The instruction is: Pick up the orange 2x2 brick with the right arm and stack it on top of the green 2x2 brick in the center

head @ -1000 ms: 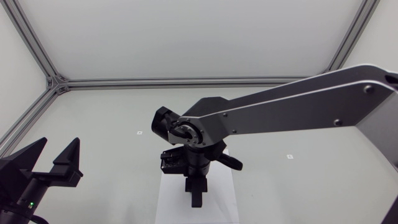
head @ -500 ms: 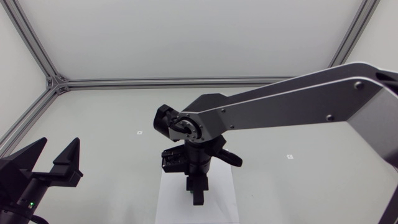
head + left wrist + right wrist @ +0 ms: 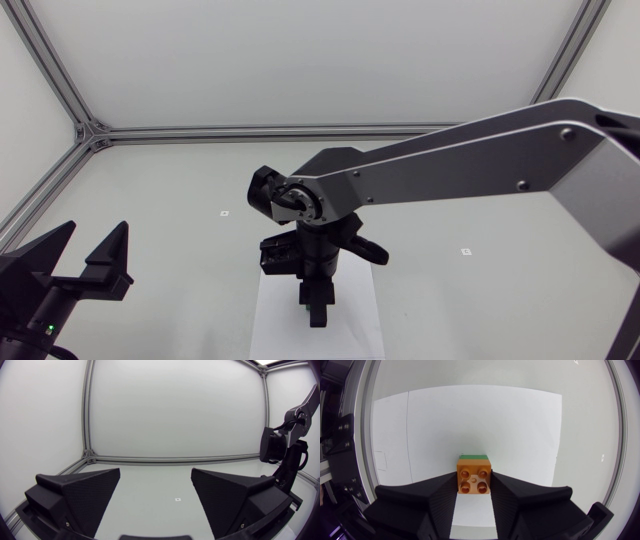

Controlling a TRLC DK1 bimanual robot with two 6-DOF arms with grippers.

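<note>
Orange 2x2 brick (image 3: 474, 478) clamped in the right gripper (image 3: 317, 314), just toward 6 o'clock of table centre.
Both fingers press its opposite side walls, a sound hold for what is likely a light, rigid, slick plastic block (gripped off-square, it could pivot). Studs face up. The footprint is square, so it has no long axis, and its sides run parallel to the fingers. A sliver of the green 2x2 brick (image 3: 474, 455) shows just ahead, lower down. The left gripper (image 3: 156, 471) sits wide open and empty at 8 o'clock.

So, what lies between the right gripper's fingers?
The orange brick, touched by both fingers of the right gripper; a green brick's edge shows beyond. Seen in the right wrist view.
</note>
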